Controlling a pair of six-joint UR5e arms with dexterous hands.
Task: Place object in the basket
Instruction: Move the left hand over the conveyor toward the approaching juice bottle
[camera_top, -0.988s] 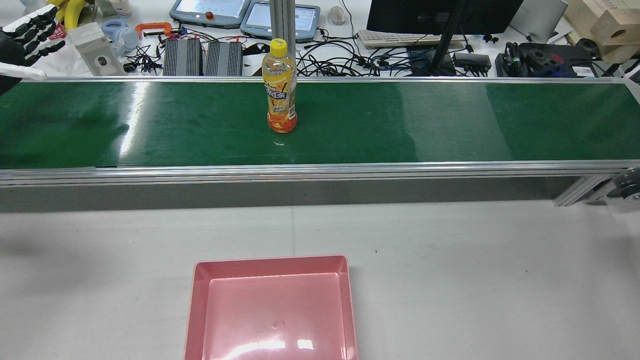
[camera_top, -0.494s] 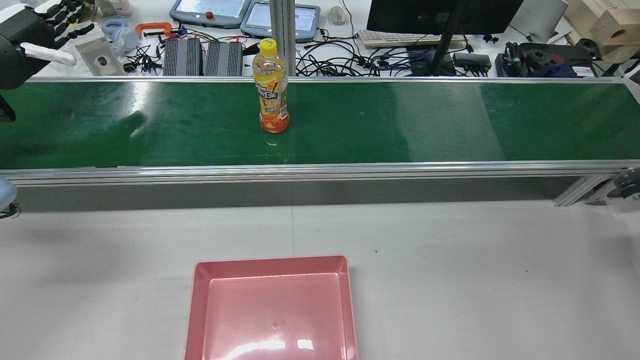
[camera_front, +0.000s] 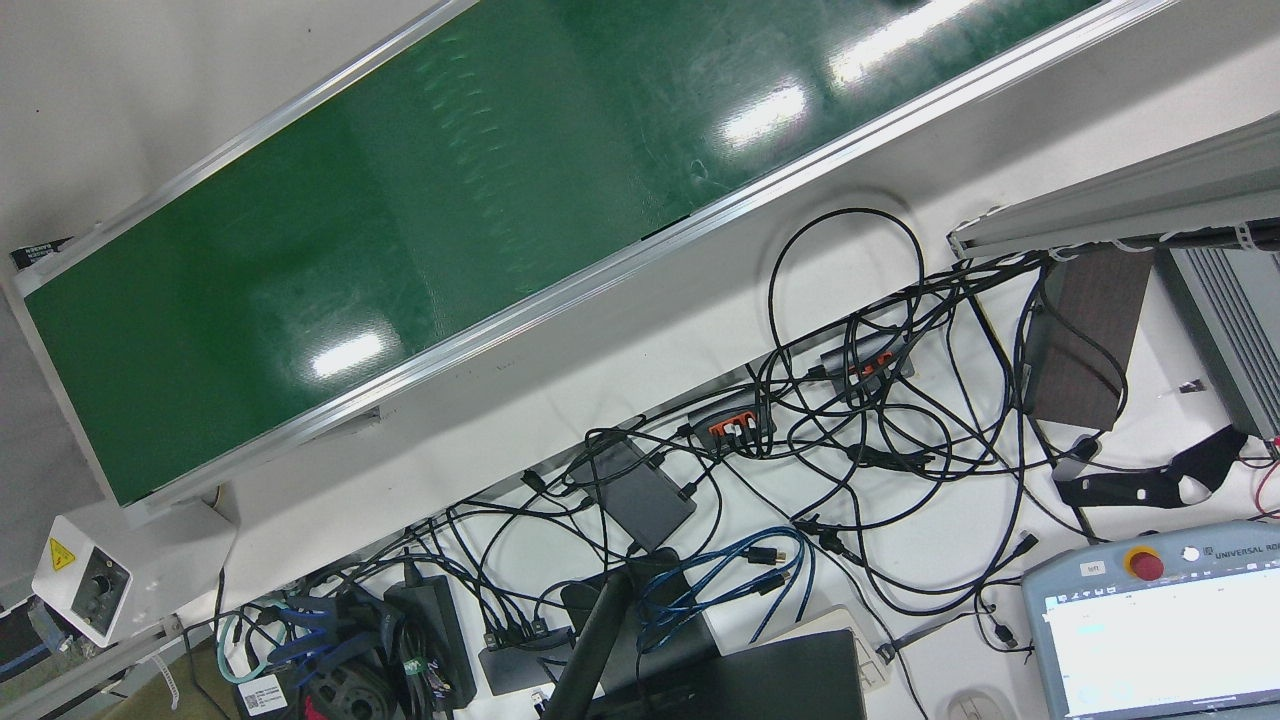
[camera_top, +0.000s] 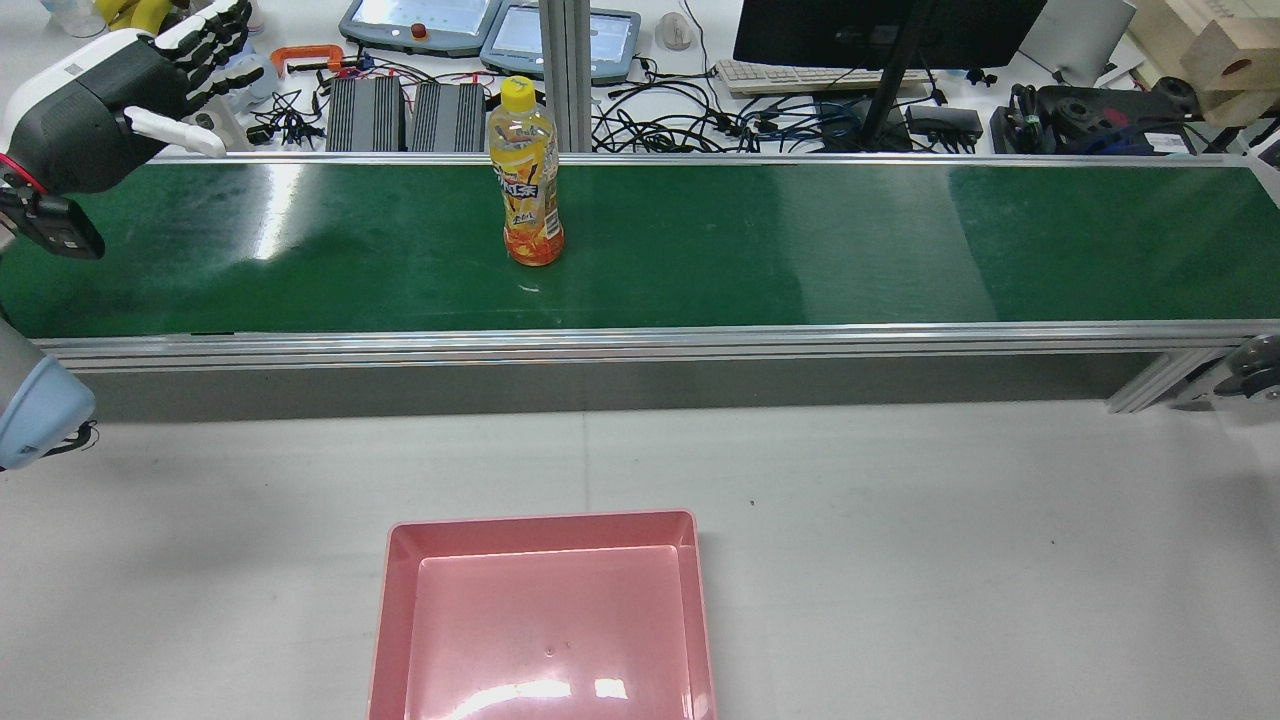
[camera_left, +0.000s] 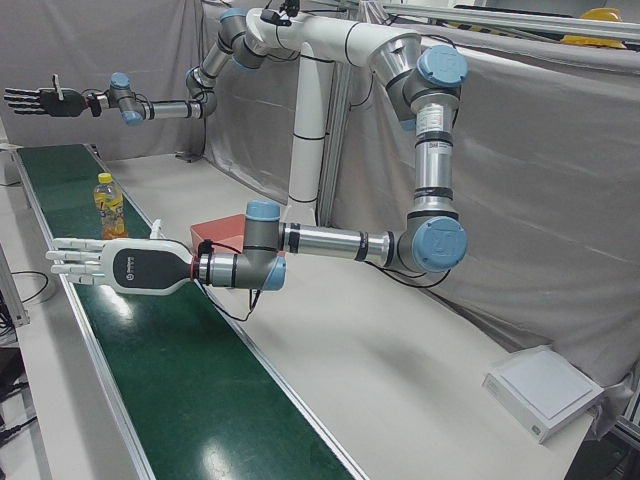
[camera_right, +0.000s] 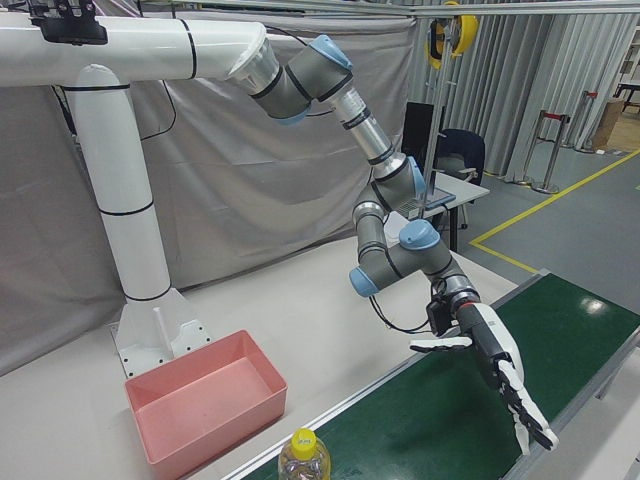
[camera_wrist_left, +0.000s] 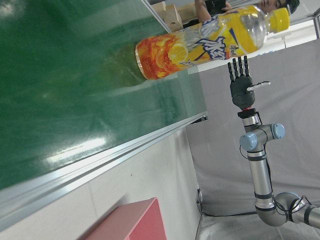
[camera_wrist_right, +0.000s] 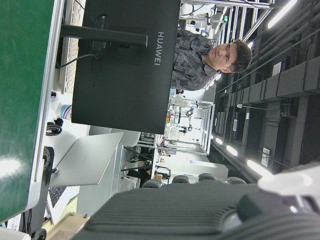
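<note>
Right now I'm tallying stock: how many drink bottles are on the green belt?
1. The bottle stands upright on the green belt, toward the robot's left half. None other shows.

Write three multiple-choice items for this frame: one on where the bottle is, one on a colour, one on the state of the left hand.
1. Where does the bottle stand?
A. upright on the green belt
B. inside the basket
C. on the grey table beside the basket

2. What colour is the basket?
A. blue
B. pink
C. yellow

3. What is the left hand doing?
A. holding the bottle
B. open, clear of the bottle
C. resting in the basket

Answers:
1 A: the rear view shows it upright on the belt.
2 B: its rim and walls are pink, and it holds nothing.
3 B: its fingers are spread, and the hand is over the belt, well apart from the bottle.
</note>
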